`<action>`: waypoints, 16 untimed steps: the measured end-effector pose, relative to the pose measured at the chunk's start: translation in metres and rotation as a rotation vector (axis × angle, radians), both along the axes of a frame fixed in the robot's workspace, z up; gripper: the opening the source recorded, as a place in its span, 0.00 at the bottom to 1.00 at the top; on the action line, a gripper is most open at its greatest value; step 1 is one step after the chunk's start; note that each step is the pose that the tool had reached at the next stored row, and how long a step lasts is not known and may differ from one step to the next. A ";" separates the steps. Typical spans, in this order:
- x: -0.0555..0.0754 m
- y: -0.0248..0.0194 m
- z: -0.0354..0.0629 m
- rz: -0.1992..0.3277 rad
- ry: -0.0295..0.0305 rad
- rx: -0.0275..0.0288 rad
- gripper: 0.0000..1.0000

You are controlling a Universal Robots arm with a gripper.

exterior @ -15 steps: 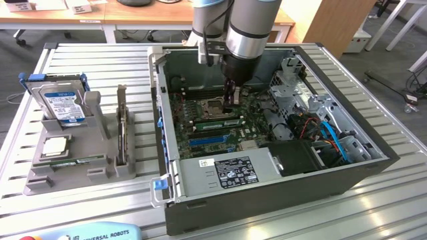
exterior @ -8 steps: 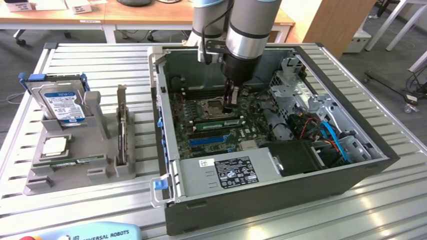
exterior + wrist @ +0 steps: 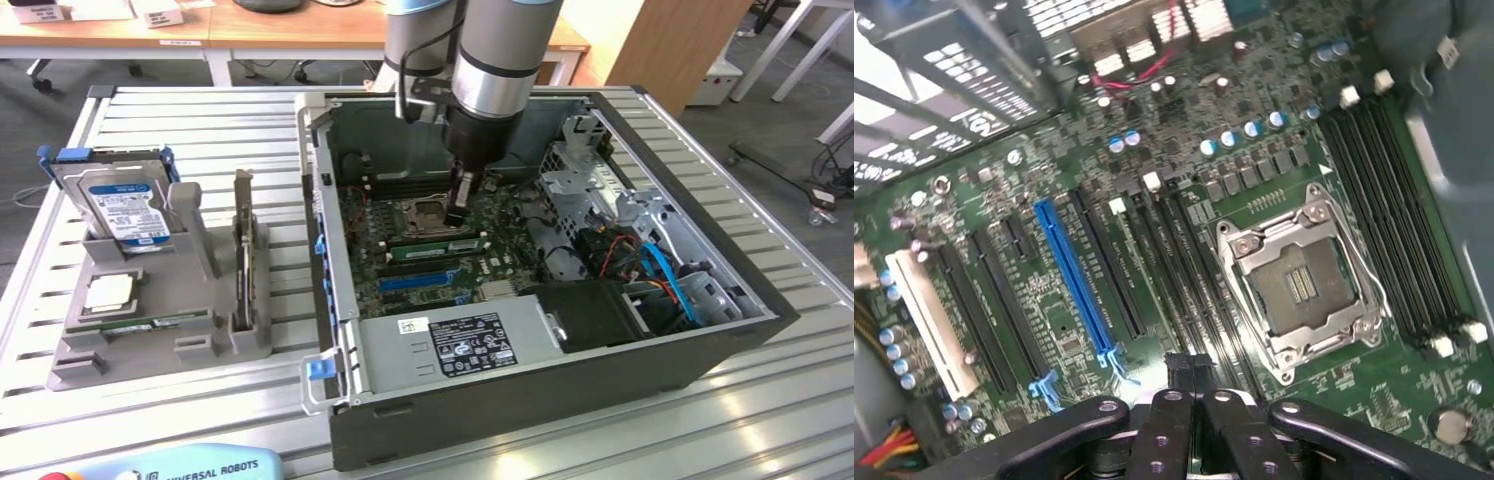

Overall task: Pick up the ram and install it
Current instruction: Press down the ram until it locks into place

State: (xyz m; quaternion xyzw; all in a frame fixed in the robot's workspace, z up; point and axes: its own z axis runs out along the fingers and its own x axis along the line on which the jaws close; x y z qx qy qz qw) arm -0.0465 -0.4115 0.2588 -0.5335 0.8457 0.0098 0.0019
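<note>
Ram (image 3: 434, 243) seated flat beside CPU socket (image 3: 1299, 285); gripper (image 3: 459, 215) fingers closed together, held just above it. Risk: off-centre push leaves one end unlatched, strains motherboard (image 3: 1084, 215).

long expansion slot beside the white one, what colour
Black; the long slot shows best in the wrist view.

Bright even light, slight blur

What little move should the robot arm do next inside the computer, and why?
Probably a gentle push straight down. The shut gripper stands at the ram, which lies along a slot beside the empty CPU socket, and I cannot tell whether it is fully seated.
</note>
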 end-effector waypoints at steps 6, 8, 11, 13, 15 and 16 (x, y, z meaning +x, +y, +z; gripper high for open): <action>0.000 0.0000 -0.0002 -0.089 0.0000 0.0000 0.10; 0.000 0.0000 -0.0003 -0.118 0.0000 0.0000 0.10; 0.000 0.0000 -0.0004 -0.161 0.0000 0.0000 0.10; 0.000 0.0000 -0.0005 -0.190 0.0000 0.0000 0.10; 0.000 0.0000 -0.0005 -0.221 0.0000 0.0000 0.10; 0.000 0.0000 -0.0006 -0.272 0.0001 -0.0001 0.10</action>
